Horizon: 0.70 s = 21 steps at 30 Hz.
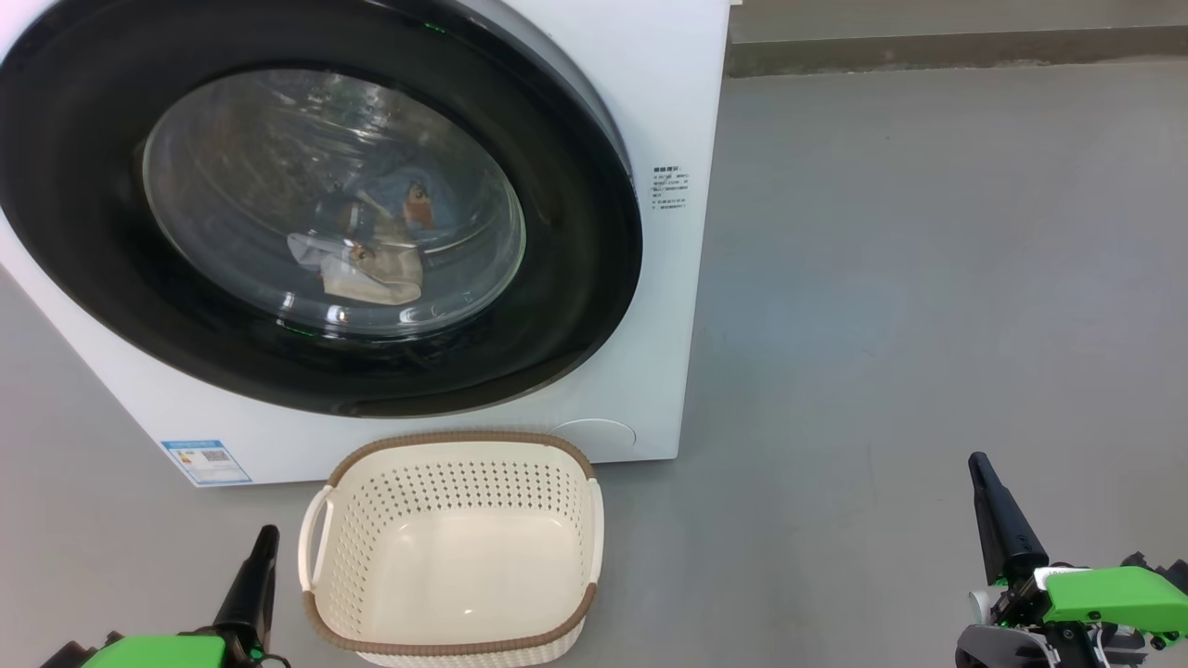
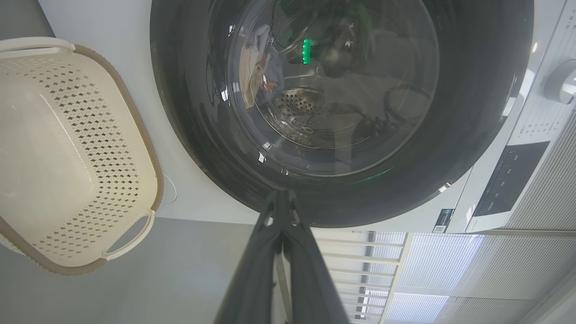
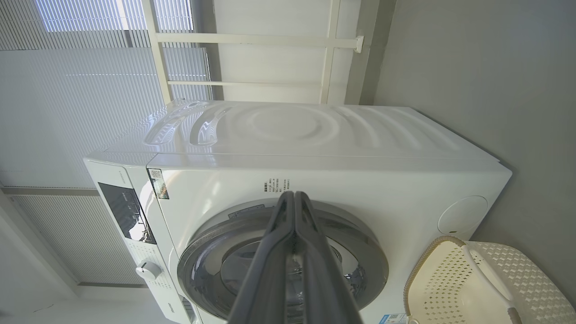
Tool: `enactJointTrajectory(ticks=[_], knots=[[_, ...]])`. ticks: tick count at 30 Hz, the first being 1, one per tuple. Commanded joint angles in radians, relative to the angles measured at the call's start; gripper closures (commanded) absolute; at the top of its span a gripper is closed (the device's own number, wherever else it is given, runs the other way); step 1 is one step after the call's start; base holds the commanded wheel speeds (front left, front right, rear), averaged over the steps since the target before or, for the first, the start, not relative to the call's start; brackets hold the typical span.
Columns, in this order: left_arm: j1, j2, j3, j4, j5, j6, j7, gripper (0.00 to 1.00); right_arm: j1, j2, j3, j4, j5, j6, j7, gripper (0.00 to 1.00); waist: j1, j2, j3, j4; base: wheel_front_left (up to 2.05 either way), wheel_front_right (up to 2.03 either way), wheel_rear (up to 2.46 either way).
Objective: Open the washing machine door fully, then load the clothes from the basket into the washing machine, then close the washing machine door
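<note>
The white washing machine (image 1: 668, 93) fills the upper left, and its black-rimmed washing machine door (image 1: 580, 278) lies flat against the front. Through the glass I see the clothes (image 1: 371, 260), light blue and beige, lying in the drum. The cream basket (image 1: 455, 438) stands on the floor in front of the machine with nothing in it. My left gripper (image 1: 267, 536) is shut, low and just left of the basket. Far to the right, my right gripper (image 1: 976, 464) is shut above the floor. The left wrist view looks past my left gripper (image 2: 282, 194) at the door (image 2: 477, 112).
Grey floor (image 1: 928, 278) spreads to the right of the machine up to a wall base (image 1: 928, 46). A control panel and dial (image 3: 148, 270) run along the machine's top edge. Window blinds (image 3: 67, 112) hang behind the machine.
</note>
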<state>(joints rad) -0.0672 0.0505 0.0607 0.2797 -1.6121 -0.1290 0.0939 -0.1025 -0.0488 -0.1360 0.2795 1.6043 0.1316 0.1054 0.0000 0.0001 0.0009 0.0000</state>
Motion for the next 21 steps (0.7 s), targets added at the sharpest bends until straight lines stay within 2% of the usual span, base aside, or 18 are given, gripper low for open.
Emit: enactJointTrajectory(ticks=[1, 21], knots=[[-0.045, 0.014, 0.035, -0.03, -0.012, -0.002, 0.004, 1.0, -0.011, -0.002, 0.022, -0.03, 0.004, -0.001, 0.008, 1.0, 0.0, -0.0001, 0.0, 0.0, 0.0, 0.0, 0.0], [-0.045, 0.012, 0.037, -0.03, -0.01, -0.002, 0.007, 1.0, -0.011, -0.002, 0.021, -0.03, 0.004, -0.001, 0.008, 1.0, 0.0, -0.0001, 0.0, 0.0, 0.0, 0.0, 0.0]])
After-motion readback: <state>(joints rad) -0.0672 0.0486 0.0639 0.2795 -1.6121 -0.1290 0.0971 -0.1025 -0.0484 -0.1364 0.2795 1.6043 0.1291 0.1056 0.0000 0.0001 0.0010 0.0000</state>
